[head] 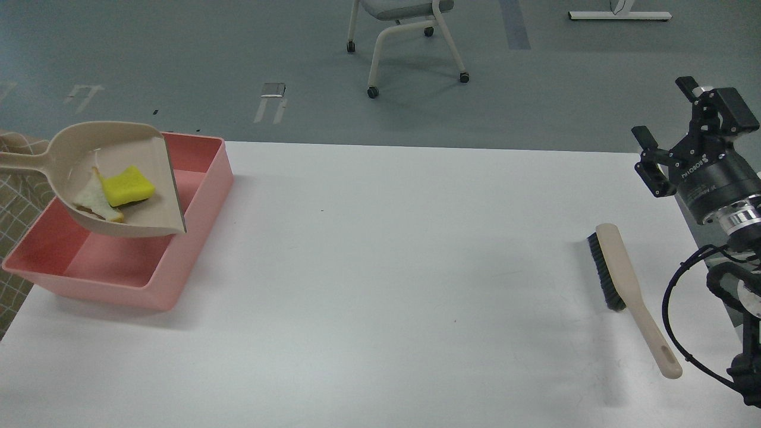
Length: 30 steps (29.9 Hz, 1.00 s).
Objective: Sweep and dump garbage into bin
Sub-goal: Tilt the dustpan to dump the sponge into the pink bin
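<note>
A beige dustpan [134, 148] hangs tilted over the pink bin [202, 196] at the table's far left; its handle runs off the left edge. In the pan lie the garbage: a yellow sponge chunk [128, 185] and an off-white wedge-shaped scrap [92, 199] beside it. The bin's floor that shows holds nothing. My left gripper is out of view beyond the left edge. My right gripper [666, 116] is open and empty, raised above the table's far right edge. The beige brush [624, 279] with black bristles lies flat on the table below it.
The white table [386, 267] stretches between bin and brush. A beige checkered surface [15, 190] shows at the left edge. A wheeled chair [404, 35] stands on the grey floor behind the table.
</note>
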### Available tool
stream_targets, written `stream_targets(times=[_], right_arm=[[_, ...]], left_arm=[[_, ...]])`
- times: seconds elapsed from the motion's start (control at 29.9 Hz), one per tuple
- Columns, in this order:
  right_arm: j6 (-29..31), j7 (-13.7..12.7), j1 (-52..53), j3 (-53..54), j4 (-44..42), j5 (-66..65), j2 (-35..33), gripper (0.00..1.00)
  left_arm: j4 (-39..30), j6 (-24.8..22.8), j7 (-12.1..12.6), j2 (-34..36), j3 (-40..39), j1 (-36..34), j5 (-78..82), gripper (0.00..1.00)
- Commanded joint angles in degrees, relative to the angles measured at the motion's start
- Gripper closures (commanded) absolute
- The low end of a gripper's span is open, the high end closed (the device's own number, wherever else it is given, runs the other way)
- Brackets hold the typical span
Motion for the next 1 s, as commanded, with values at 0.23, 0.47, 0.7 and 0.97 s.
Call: stream_targets(times=[0.23,0.47,0.7,0.97], right_arm=[[0.0,0.26,-1.05,0.75,-0.02,0.01,0.02,0.04],[0.0,0.34,-1.41,0.66,0.16,0.44,0.28,0.04],[0.0,0.26,-1.49,0.66,0.24,0.88,0.19,0.04],[0.0,0.26,-2.63,0.75,0.33,2.55,0.02,0.04]], left_arm=[[-0.12,-4.49,0.61,2.78,0.08,-4.9,-0.54,0.81],[0.23,-6.25,0.26,3.3,-0.36,-5.6,-0.71,0.8],[0.58,-6.68,0.08,5.94,-0.1,-5.6,-0.45,0.8],[10.16,-6.74,0.17,6.29,0.17,-5.42,0.43,0.8]])
